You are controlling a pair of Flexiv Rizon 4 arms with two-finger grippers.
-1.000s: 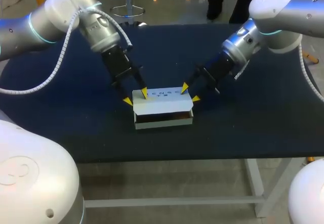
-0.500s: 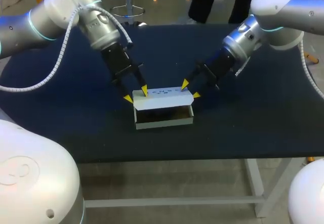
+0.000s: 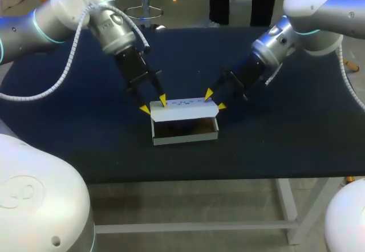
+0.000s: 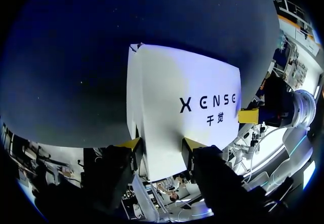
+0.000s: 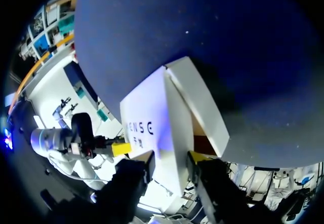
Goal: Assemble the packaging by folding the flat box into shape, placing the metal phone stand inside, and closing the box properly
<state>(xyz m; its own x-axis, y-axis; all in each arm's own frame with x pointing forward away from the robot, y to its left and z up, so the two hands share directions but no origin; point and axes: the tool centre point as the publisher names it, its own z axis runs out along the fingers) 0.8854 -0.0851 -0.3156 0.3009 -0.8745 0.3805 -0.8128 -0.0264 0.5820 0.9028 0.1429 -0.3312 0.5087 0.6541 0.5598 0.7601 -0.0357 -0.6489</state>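
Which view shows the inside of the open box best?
The head view: it looks down into the open box. Both wrist views show mainly its white lid; the right wrist view catches only a sliver inside.

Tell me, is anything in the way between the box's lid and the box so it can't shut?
Nothing visible blocks it. The white cardboard lid is raised over the open white cardboard box, gripped at its ends by the left claw and right claw. A brownish thing lies inside, seemingly below the rim.
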